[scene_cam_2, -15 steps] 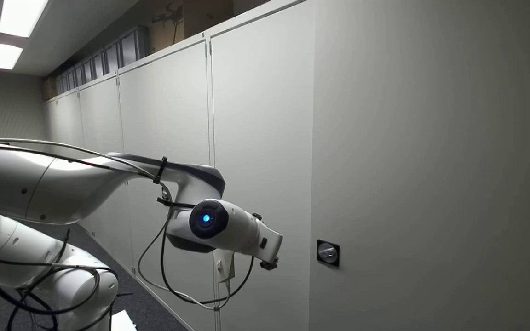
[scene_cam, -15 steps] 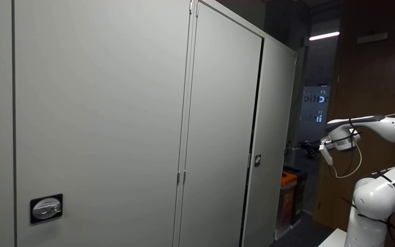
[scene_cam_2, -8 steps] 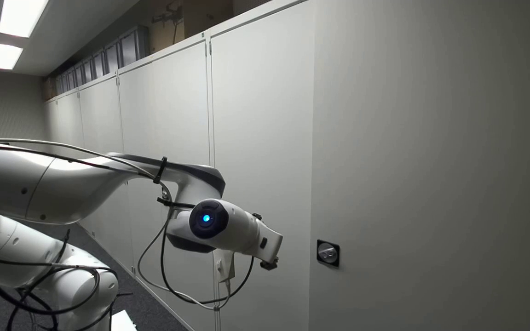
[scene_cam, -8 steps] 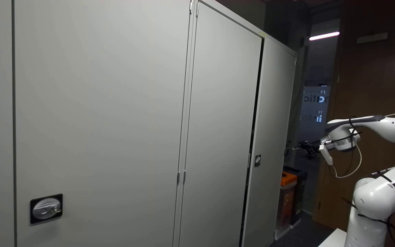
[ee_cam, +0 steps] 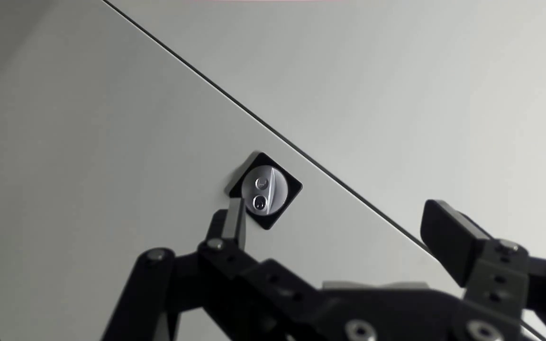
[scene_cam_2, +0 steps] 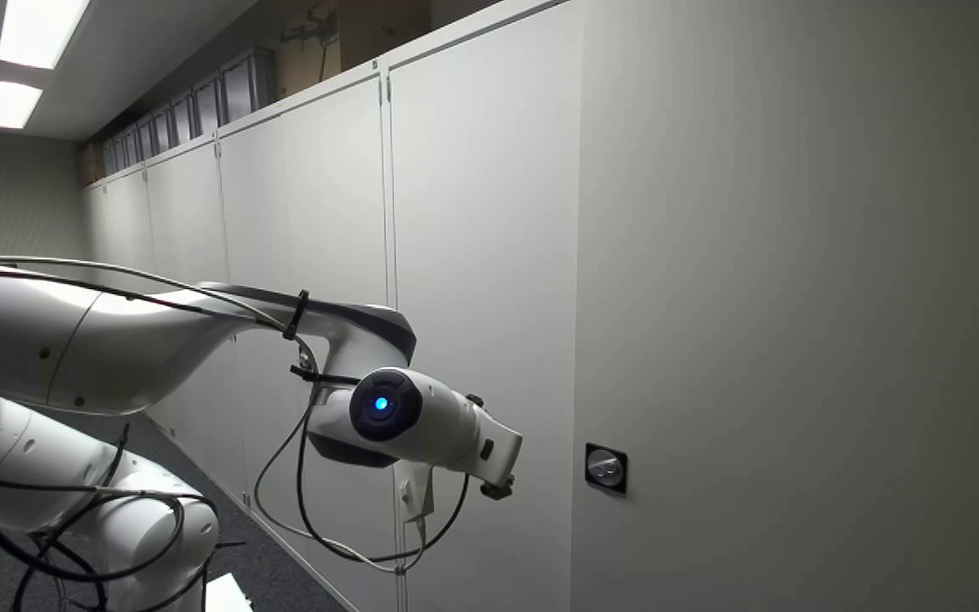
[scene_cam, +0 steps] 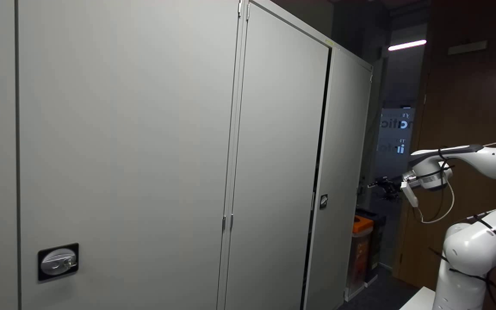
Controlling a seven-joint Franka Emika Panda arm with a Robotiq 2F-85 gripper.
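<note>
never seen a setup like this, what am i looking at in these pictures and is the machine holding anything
The white machine is a robot arm. At its end is a black gripper, which works like a two-fingered hand. Two pictures come from cameras outside the robot, looking from different places. The remaining picture comes from a camera on its wrist, so the gripper looms large there.

The arm is beside tall pale cabinets. Grey boxes stand on top of some of them, and an orange-topped bin stands past the end.

Nothing is held: the gripper is open. A round lock on a cabinet is the thing it faces; an exterior view shows the two apart.
</note>
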